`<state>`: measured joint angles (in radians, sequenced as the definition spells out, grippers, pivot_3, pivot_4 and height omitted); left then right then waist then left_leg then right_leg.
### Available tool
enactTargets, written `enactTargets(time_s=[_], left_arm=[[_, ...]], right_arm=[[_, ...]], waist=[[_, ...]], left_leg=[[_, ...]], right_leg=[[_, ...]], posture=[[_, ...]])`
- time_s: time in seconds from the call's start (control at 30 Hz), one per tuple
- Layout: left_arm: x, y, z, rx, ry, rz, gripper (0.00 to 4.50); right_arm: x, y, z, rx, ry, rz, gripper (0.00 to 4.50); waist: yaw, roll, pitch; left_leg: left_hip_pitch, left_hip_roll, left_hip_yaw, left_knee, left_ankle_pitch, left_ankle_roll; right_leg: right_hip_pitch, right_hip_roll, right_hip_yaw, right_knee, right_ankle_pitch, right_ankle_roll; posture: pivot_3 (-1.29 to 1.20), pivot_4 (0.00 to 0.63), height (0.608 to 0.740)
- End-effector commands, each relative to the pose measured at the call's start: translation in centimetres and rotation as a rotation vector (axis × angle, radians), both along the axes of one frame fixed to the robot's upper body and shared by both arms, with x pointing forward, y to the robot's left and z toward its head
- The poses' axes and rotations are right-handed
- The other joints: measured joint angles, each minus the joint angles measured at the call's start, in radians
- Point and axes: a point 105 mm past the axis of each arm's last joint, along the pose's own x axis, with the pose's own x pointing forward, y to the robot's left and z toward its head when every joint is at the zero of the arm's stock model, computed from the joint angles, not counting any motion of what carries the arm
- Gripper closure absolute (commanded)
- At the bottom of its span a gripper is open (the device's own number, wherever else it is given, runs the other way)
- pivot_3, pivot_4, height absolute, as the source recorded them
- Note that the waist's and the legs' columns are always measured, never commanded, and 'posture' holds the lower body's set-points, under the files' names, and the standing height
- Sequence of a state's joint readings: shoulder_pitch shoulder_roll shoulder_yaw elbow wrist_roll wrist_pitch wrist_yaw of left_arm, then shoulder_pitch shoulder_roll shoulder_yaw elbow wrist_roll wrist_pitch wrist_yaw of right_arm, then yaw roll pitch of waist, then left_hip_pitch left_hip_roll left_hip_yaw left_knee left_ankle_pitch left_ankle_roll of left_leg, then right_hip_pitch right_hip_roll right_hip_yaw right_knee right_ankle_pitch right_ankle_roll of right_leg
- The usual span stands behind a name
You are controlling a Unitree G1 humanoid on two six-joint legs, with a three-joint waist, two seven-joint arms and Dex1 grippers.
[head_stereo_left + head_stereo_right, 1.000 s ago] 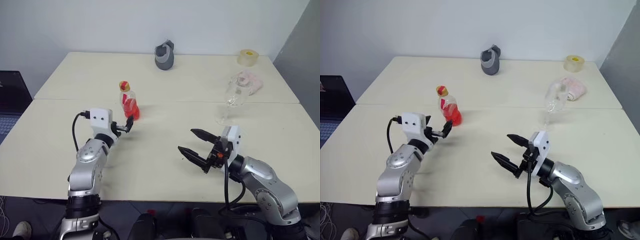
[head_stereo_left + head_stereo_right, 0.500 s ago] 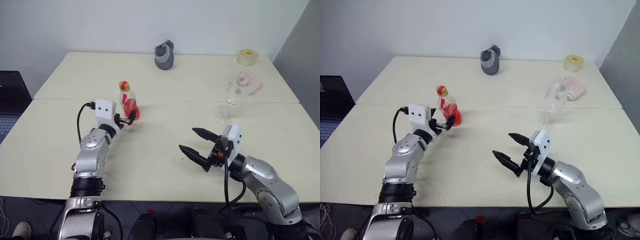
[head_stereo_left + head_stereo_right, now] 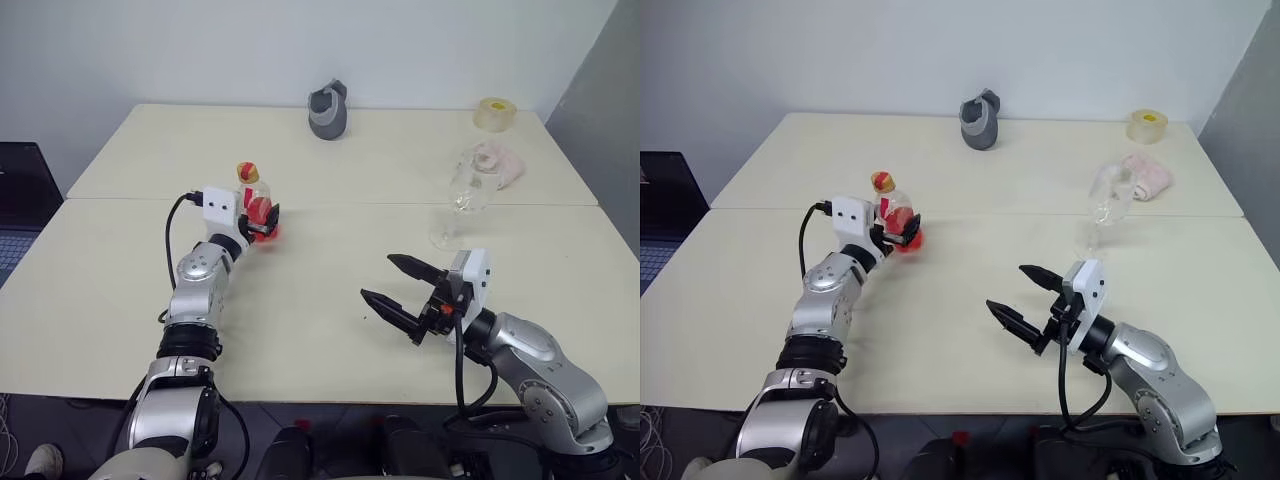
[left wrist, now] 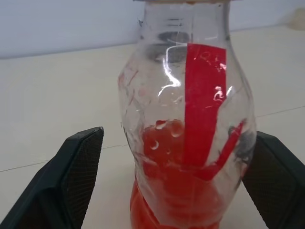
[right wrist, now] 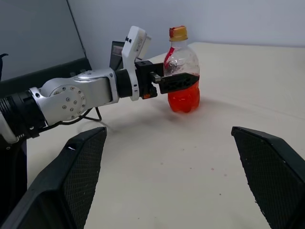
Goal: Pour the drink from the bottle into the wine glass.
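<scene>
Table (image 3: 330, 320) with bottle (image 3: 257, 204), wine glass (image 3: 466, 195), tape roll (image 3: 495, 114)

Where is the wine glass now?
The wine glass stands on the table's right side, beside the pink cloth, far from the bottle.

Even, bright overhead light falls across the pale tabletop (image 3: 330, 300), leaving only soft, faint shadows under the arms. White glare streaks the clear bottle (image 4: 188, 124) in the left wrist view, where the dark fingers (image 4: 71, 176) sit blurred. The glass (image 3: 465, 195) nearly melts into the tabletop.
</scene>
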<state>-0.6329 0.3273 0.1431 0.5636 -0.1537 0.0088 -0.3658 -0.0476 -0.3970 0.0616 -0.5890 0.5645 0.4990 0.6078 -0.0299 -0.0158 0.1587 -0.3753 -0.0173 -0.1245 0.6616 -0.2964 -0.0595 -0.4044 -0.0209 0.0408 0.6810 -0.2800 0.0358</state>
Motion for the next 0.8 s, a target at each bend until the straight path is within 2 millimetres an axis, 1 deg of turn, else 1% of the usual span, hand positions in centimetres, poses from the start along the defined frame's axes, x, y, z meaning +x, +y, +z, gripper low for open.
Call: enactTargets(time_s=[0.03, 0.07, 0.13, 0.33, 0.37, 0.4, 0.47, 0.57, 0.63, 0.73, 0.8], left_arm=[[0.4, -0.4, 2.2, -0.016, -0.095, -0.023, 0.18], [0.4, -0.5, 2.3, -0.027, -0.106, -0.026, 0.29], [0.4, -0.6, 2.5, -0.035, -0.121, -0.029, 0.73], [0.3, -0.5, 2.5, -0.034, -0.130, -0.029, 2.67], [0.3, -0.5, 2.6, -0.033, -0.131, -0.028, 2.93], [0.2, -0.5, 2.6, -0.032, -0.133, -0.028, 3.07], [0.2, -0.6, 2.8, -0.028, -0.136, -0.033, 3.18], [-0.1, -1.2, 3.1, -0.011, -0.139, -0.065, 3.19], [-0.5, -2.1, 3.5, 0.003, -0.133, -0.117, 3.19], [-1.3, -4.1, 4.1, 0.034, -0.123, -0.233, 3.19], [-1.8, -4.8, 4.4, 0.046, -0.122, -0.280, 3.19]], right_arm=[[-0.5, 0.0, 1.2, 0.012, -0.047, 0.014, 0.01], [-0.4, 0.0, 1.2, 0.011, -0.048, 0.011, 0.00], [-0.4, -0.1, 1.2, 0.007, -0.048, 0.006, 0.00], [-0.1, -0.5, 1.1, -0.005, -0.051, -0.015, 0.00], [0.0, -0.6, 1.0, -0.009, -0.053, -0.018, 0.00], [0.0, -0.6, 1.0, -0.011, -0.054, -0.020, 0.00], [0.1, -0.5, 1.1, -0.017, -0.058, -0.019, 0.00], [0.5, -0.3, 1.4, -0.022, -0.067, -0.014, 0.00], [1.2, 0.1, 2.0, -0.009, -0.070, -0.018, 0.00], [2.7, 0.6, 3.3, 0.000, -0.070, -0.044, 0.00], [3.5, 0.9, 3.9, -0.005, -0.071, -0.059, 0.00]], waist=[[0.000, 0.000, 0.000], [0.000, 0.000, 0.000], [0.000, 0.000, 0.000], [0.000, 0.000, 0.000], [0.000, 0.000, 0.000], [0.000, 0.000, 0.000], [0.000, 0.000, 0.000], [-0.001, 0.000, 0.000], [-0.002, 0.000, 0.000], [-0.002, 0.000, 0.000], [-0.002, 0.000, 0.000]], left_leg=[[0.000, 0.000, 0.000, 0.000, 0.000, 0.000], [0.000, 0.000, -0.001, 0.000, 0.000, 0.000], [-0.001, -0.001, -0.001, 0.000, 0.000, 0.000], [-0.001, -0.001, -0.002, 0.001, 0.000, 0.000], [-0.001, -0.002, -0.002, 0.001, 0.000, 0.000], [-0.001, -0.002, -0.002, 0.001, 0.000, 0.000], [-0.001, -0.002, -0.003, 0.001, 0.000, 0.000], [-0.001, -0.002, -0.003, 0.001, 0.000, 0.000], [-0.001, -0.002, -0.005, 0.001, 0.000, 0.000], [-0.002, -0.002, -0.006, 0.001, 0.000, 0.000], [-0.002, -0.003, -0.007, 0.001, 0.002, -0.003]], right_leg=[[0.000, 0.000, 0.000, 0.000, 0.000, 0.000], [0.000, 0.000, 0.000, 0.000, 0.000, 0.000], [0.000, -0.001, 0.000, 0.000, 0.000, 0.000], [0.000, -0.001, -0.001, 0.000, 0.000, 0.000], [0.000, -0.001, -0.001, 0.000, 0.000, 0.000], [0.000, -0.001, -0.001, 0.000, 0.000, 0.000], [0.000, -0.001, -0.001, 0.000, 0.000, 0.000], [0.000, -0.001, -0.001, 0.000, 0.000, 0.000], [0.000, -0.001, -0.001, 0.000, 0.000, 0.000], [-0.001, -0.001, -0.001, 0.001, 0.000, 0.000], [-0.001, -0.001, -0.001, 0.000, 0.000, 0.000]], posture=[[0.00, 0.150, 0.740], [0.00, 0.150, 0.740], [0.00, 0.150, 0.740], [0.00, 0.150, 0.740], [0.00, 0.150, 0.740], [0.00, 0.150, 0.740], [0.00, 0.150, 0.740], [0.00, 0.150, 0.740], [0.00, 0.150, 0.740], [0.00, 0.150, 0.740], [0.00, 0.150, 0.740]])
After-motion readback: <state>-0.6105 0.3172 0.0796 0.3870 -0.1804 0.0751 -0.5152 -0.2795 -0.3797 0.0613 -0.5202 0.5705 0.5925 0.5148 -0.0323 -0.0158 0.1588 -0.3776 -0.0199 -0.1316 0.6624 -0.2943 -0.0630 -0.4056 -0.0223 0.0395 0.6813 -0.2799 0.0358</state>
